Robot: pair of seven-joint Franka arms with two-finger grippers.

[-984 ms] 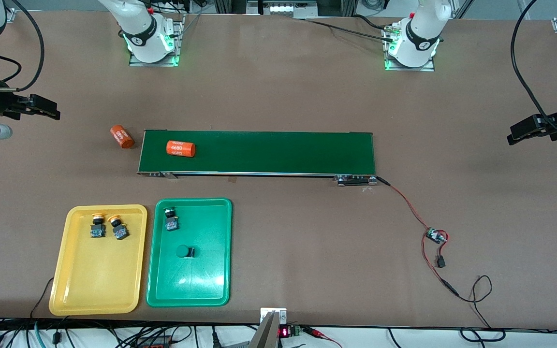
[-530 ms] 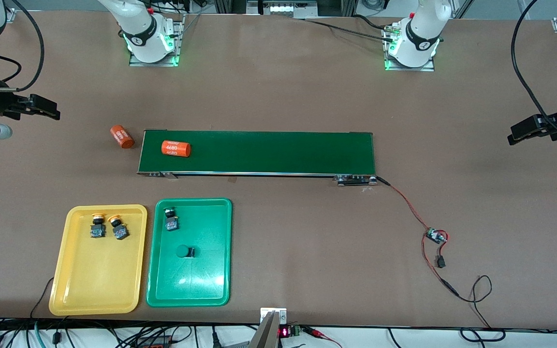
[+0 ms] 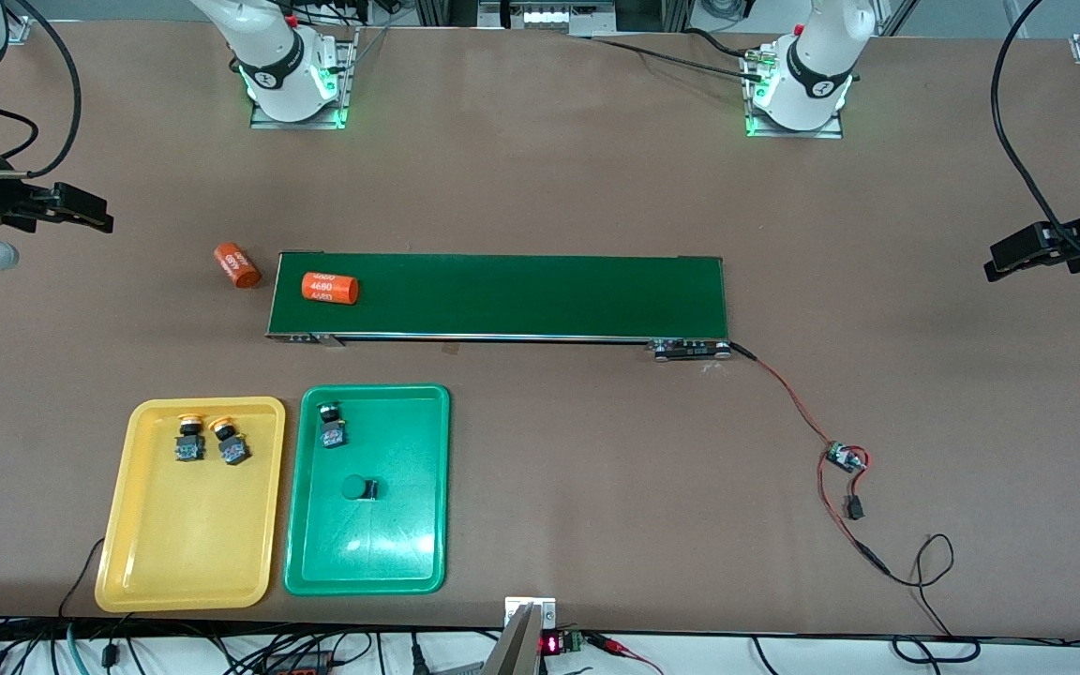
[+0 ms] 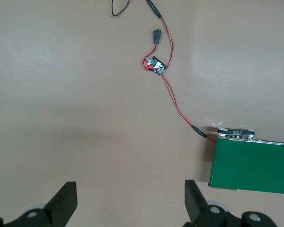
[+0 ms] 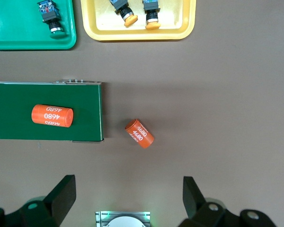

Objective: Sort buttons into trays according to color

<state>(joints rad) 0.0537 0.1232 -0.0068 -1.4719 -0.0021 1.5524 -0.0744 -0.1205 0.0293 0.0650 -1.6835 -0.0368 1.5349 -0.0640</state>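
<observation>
Buttons (image 3: 212,439): 2 yellow, 2 green | trays (image 3: 188,581): 2 | left tool (image 4: 130,201), right tool (image 5: 129,198): apart

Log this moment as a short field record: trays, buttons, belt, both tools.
yellow tray: two yellow-capped buttons, side by side
green tray: two green-capped buttons
conveyor belt: one orange cylinder on it near the right arm's end
second orange cylinder: on the table beside that belt end
left tool: open, empty, waiting
right tool: open, empty
</observation>
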